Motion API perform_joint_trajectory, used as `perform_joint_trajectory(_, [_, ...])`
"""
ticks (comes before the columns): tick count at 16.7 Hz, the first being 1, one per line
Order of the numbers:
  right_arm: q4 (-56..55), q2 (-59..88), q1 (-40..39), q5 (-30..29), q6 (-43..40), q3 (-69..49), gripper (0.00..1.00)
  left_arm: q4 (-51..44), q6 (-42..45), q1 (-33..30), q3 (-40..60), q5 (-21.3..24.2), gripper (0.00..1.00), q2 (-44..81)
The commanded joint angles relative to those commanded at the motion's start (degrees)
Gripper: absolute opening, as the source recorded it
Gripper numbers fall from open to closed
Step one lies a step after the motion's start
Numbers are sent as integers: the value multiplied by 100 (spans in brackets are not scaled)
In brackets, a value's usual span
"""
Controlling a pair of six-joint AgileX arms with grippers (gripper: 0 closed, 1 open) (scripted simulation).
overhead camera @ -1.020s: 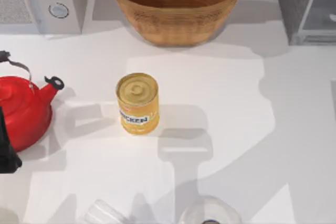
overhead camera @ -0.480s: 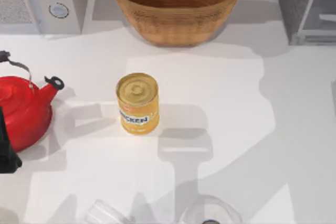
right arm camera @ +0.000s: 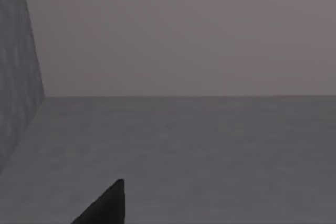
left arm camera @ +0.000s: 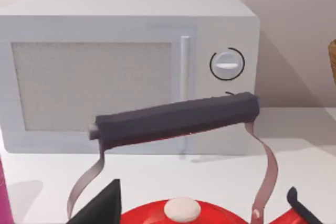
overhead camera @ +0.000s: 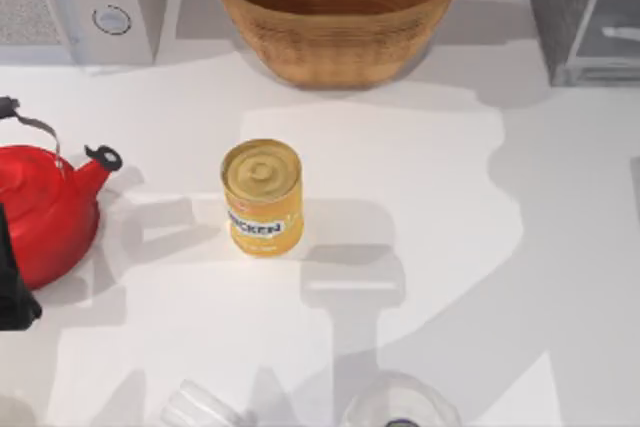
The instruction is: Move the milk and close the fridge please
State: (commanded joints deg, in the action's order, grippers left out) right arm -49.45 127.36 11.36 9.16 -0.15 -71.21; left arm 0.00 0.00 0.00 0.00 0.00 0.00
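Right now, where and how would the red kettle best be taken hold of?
Probably by the dark handle bar, from above: it arches level over the red kettle on thin metal straps, with open space beneath for a finger. The round body looks too wide.

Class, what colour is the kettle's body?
Red; the kettle shows best in the top view, at the table's left.

"CHICKEN" on yellow can [overhead camera: 262, 197]

The white tabletop [overhead camera: 440, 207] carried a yellow chicken can [overhead camera: 262, 197] near its middle, a red kettle [overhead camera: 45, 209] at the left edge, a microwave [overhead camera: 85, 2] in the far-left corner, a wicker basket [overhead camera: 336, 9] along the far edge, and the grey fridge [overhead camera: 585, 12] in the far-right corner.
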Motion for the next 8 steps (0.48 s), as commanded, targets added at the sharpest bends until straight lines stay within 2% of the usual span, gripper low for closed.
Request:
perform_joint_trajectory(4, [605,-1021,86,-177,128,541,100,0,0,0,0,0,100,0])
perform_joint_trajectory(8, [1529,-2780,146,-414,331,1535,100,0,0,0,0,0,100,0])
